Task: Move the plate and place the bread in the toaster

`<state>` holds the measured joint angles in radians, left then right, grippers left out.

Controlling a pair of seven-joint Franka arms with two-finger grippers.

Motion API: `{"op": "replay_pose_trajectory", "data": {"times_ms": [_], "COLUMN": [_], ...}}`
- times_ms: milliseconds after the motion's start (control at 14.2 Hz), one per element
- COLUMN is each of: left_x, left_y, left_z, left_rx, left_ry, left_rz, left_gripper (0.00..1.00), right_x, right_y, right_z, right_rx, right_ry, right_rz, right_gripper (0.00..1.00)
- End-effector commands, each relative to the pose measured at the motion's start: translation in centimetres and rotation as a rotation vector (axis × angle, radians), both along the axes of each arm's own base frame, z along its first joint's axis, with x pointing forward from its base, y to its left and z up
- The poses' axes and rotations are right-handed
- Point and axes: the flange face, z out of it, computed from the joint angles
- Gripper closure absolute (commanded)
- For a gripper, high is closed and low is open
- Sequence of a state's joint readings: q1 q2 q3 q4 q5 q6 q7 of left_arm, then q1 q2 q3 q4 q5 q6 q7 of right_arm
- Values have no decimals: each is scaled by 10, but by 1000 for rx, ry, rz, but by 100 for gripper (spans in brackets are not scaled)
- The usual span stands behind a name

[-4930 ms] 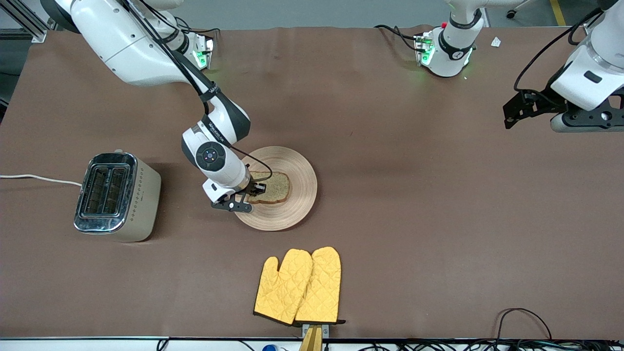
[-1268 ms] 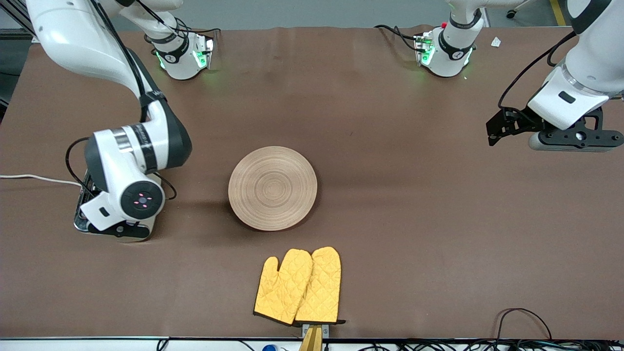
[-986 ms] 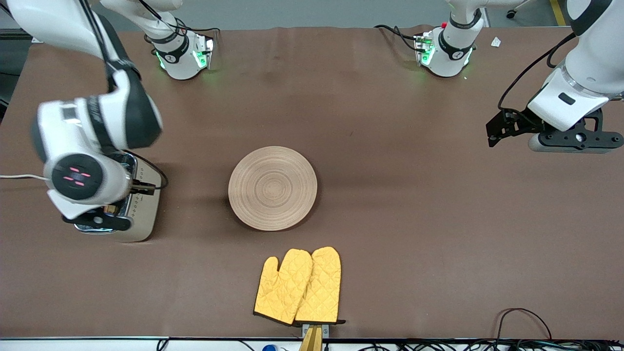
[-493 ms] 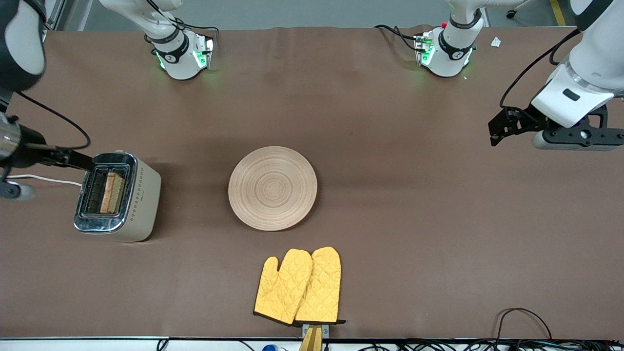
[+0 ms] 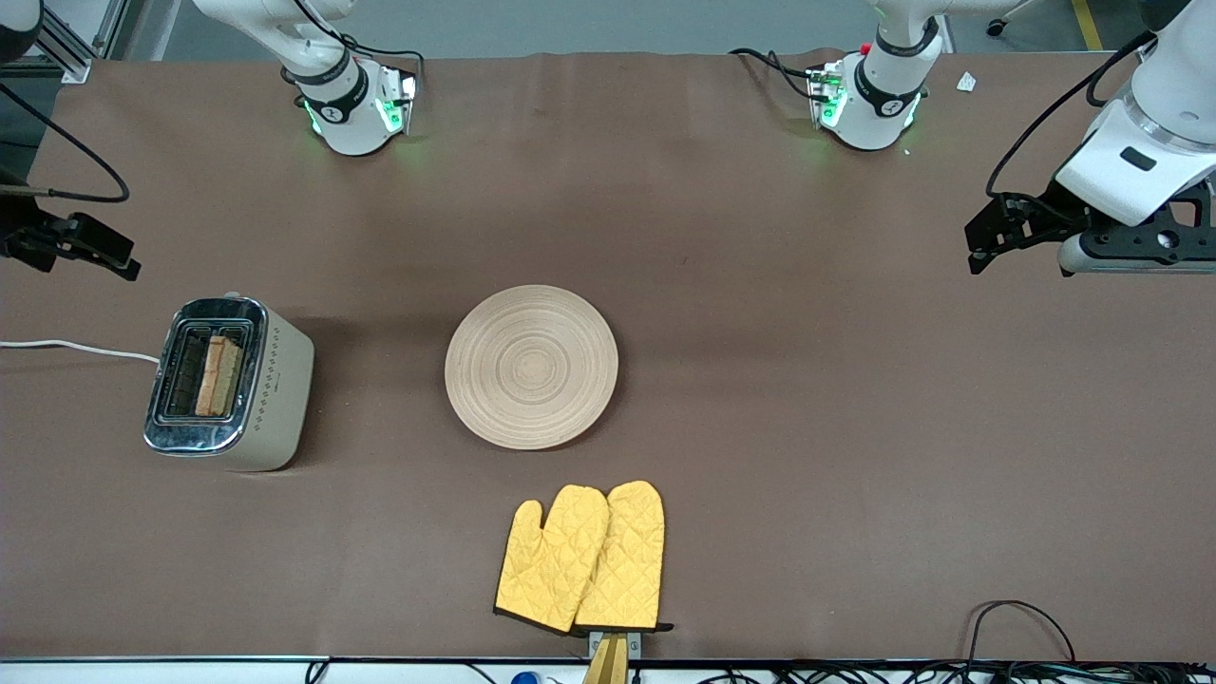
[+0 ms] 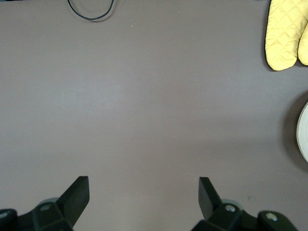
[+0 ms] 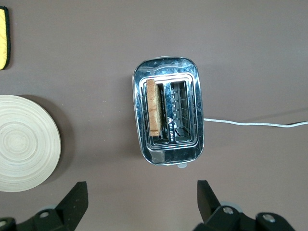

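The toaster (image 5: 228,385) stands toward the right arm's end of the table. The bread (image 5: 220,375) stands upright in the toaster slot that is closer to the plate. It also shows in the right wrist view (image 7: 154,108), in the toaster (image 7: 168,115). The plate (image 5: 532,367) lies bare at the table's middle, and shows in the right wrist view (image 7: 24,142). My right gripper (image 5: 85,249) is open and empty, high over the table beside the toaster (image 7: 142,192). My left gripper (image 5: 993,233) is open and empty over bare table at the left arm's end (image 6: 143,192).
Two yellow oven mitts (image 5: 581,556) lie nearer to the front camera than the plate. The toaster's white cord (image 5: 76,347) runs off the table's end. A black cable loop (image 5: 1021,617) lies at the front edge.
My right gripper let go of the bread in the toaster slot, then rose and drew away from the toaster toward the table's end. My left arm shifted slightly.
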<state>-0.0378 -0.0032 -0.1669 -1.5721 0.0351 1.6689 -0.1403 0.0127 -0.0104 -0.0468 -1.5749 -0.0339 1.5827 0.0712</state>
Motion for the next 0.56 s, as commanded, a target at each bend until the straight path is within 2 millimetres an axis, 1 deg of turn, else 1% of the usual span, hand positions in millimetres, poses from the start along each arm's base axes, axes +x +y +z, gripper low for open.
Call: {"op": "replay_pose_trajectory", "data": {"times_ms": [0,141,211,282,493], "left_x": [-2,1,4,4,5], "left_y": [3,6,9,9,8], "left_z": [8,11,10,10,9], "left_rx": [0,-3,-5,-6,-11], "left_ry": [-5,-13,-11,-10,-8], "left_rz": [-12,-6,-3,-3,-1], "left_gripper": [0,0,0,0,0], "right_x": [-18,-17,-15,-15,-10], "right_y": [6,-1,-5,-5,0], "right_z": [2,4,13,20,26], "right_rx": [69,80,81,80,78], "right_ry": [-28,-23,-43,-56,-75], "right_rz": [9,-5,-10,-14,-5], "right_gripper": [0,0,0,0,0]}}
